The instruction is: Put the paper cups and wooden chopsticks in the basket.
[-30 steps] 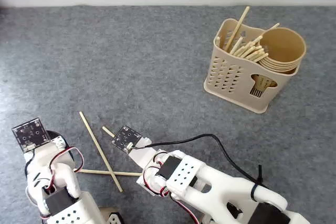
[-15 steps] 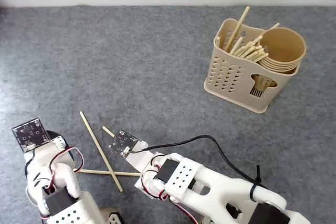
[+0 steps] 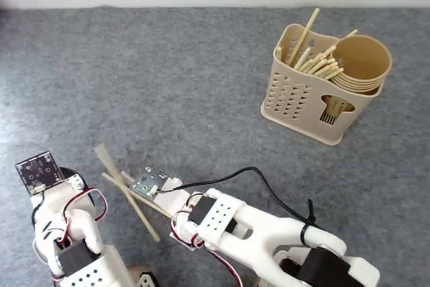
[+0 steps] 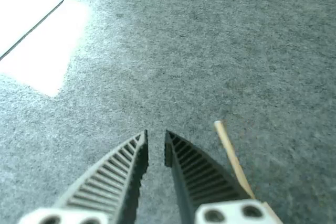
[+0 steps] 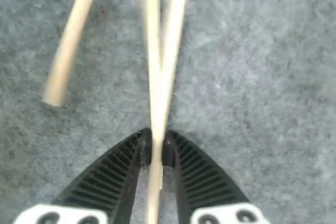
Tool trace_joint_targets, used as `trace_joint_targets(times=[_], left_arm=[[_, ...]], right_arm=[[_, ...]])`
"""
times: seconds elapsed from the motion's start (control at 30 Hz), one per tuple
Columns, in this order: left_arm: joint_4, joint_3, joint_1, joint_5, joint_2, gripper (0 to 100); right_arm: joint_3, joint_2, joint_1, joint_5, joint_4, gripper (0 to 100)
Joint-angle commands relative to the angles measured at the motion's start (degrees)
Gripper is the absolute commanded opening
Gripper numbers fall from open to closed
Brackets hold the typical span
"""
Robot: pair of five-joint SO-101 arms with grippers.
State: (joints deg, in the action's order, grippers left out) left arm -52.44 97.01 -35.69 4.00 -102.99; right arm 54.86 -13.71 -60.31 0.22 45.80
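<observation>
1. Pinching the held chopstick (image 5: 155, 93) between narrowed jaws, the right gripper (image 5: 156, 148) sits low over the grey carpet (image 5: 262, 77). The stick runs lengthwise through the gap and out past the fingertips.
2. Close against it lies a second chopstick (image 5: 177, 30), meeting it at a slim angle just ahead of the jaws. A third chopstick (image 5: 68, 51) lies apart to one side, with its blunt end on the carpet.
3. From the high view, the loose chopsticks (image 3: 127, 193) lie crossed and blurred at the near left of the table. They are between the two arms, under the right arm's wrist.
4. The left gripper (image 4: 156, 142) hangs over bare carpet with its jaws drawn almost together. Only a thin gap is left between them and nothing is in it. A nearby chopstick (image 4: 228, 148) lies just beside one finger without touching it.
5. The basket (image 3: 302, 99) stands at the far right, well apart from both arms. In one compartment is a nested stack of paper cups (image 3: 363, 65). In the other a bundle of chopsticks (image 3: 316, 62) leans, with one stick rising above the rest.
</observation>
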Motion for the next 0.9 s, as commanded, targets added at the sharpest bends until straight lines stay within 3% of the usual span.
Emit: trace_joint_targets(times=[0.0, 0.17, 0.33, 0.57, 0.73, 0.87], left_arm=[[1.14, -0.48, -0.35, -0.44, 0.18, 5], [1.14, -0.48, -0.35, -0.44, 0.18, 5], [1.14, -0.48, -0.35, -0.44, 0.18, 5], [1.14, -0.48, -0.35, -0.44, 0.18, 5], [1.14, -0.48, -0.35, -0.44, 0.18, 5], [1.14, -0.48, -0.35, -0.44, 0.18, 5]], right_arm=[[-2.2, -0.75, 2.51, 0.62, 1.27, 0.9], [-1.93, -5.32, 9.89, 0.97, 2.77, 0.8], [-2.2, -10.95, 18.15, 1.58, 11.74, 0.8], [-1.93, -18.86, 29.67, 11.16, 25.01, 0.8], [-1.93, -20.97, 31.69, 13.27, 27.38, 2.8], [-2.11, -20.97, 31.52, 13.19, 28.26, 15.4]])
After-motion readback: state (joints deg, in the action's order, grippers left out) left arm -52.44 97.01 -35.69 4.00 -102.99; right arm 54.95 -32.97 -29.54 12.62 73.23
